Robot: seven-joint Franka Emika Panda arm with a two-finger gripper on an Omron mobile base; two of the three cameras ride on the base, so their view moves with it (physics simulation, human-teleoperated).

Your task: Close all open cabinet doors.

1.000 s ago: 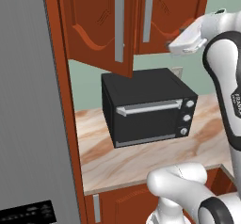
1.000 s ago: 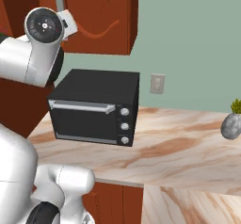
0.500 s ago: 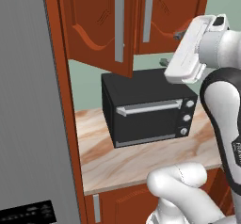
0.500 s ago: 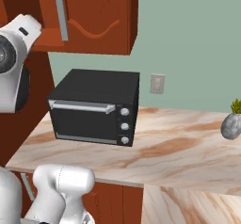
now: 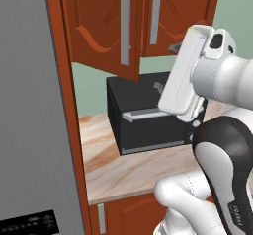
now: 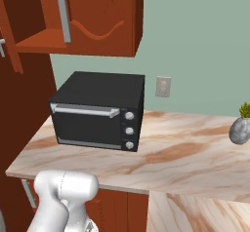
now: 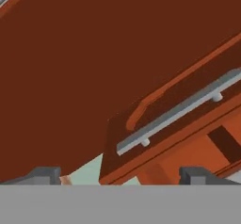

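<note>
Gripper [image 7: 120,175], jaws wide and empty, faces the ajar door [image 7: 155,124] and its handle [image 7: 181,112] at frame centre.

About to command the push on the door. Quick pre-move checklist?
1. Left door ajar, needs closing: ok, it swings out past the right door.
2. Gripper open and empty: ok.
3. Gripper faces the door's handle: ok in the hand view.
4. Gripper touching the door: not ok, a gap shows.
5. Microwave below the door's swing: ok.
6. Right door fully shut: ok.
</note>
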